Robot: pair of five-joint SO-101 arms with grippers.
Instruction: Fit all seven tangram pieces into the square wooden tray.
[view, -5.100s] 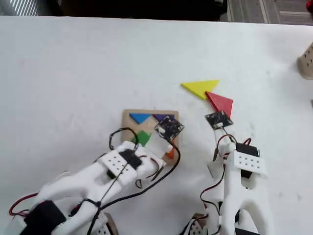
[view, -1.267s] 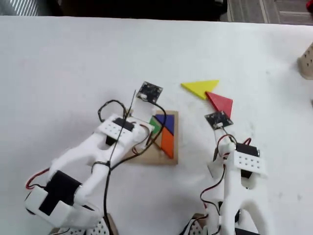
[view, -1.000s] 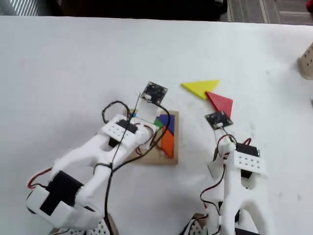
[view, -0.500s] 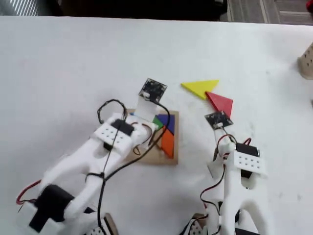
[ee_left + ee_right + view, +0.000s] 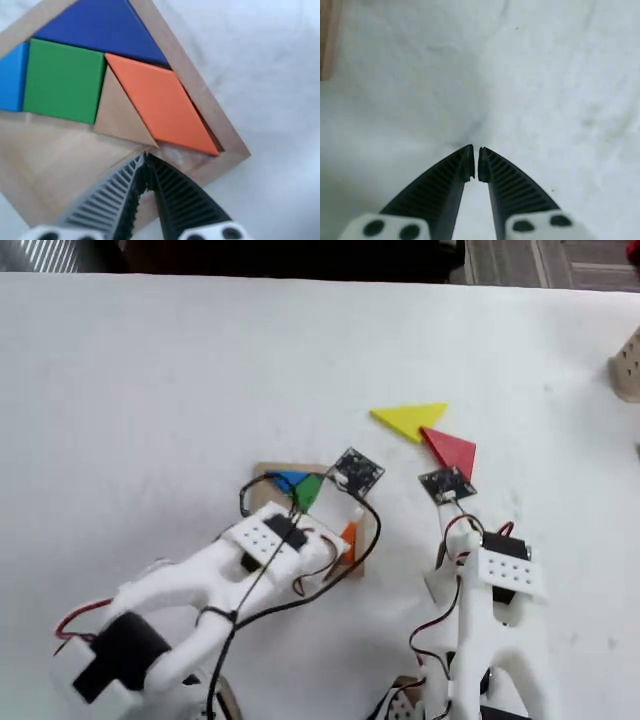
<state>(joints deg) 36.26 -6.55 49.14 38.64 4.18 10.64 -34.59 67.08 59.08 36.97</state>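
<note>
Risk 1: left hand (image 5: pixel 146 159), fingers pressed together, holding nothing, hangs over tray (image 5: pixel 202 97) bare floor near corner. Sideways move may nudge orange piece (image 5: pixel 160 107) or shove tray.

Risk 2: yellow triangle (image 5: pixel 408 420) and red triangle (image 5: pixel 450 450) lie flat on surface (image 5: pixel 150 370) near tray. Thin edges likely slip from pinch or land askew on rim.

Right hand (image 5: pixel 475 150) closed, holding nothing, over surface.

Tray: pale wood; blue triangle (image 5: pixel 100 25), green square (image 5: pixel 62 80), orange piece seated.

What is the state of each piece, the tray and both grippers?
wooden tray: partly filled
dark blue triangle: in the tray
green square: in the tray
orange parallelogram: in the tray
light blue piece: in the tray
yellow triangle: outside the tray
red triangle: outside the tray
left gripper: shut, empty, over the tray
right gripper: shut, empty, over the table
</note>
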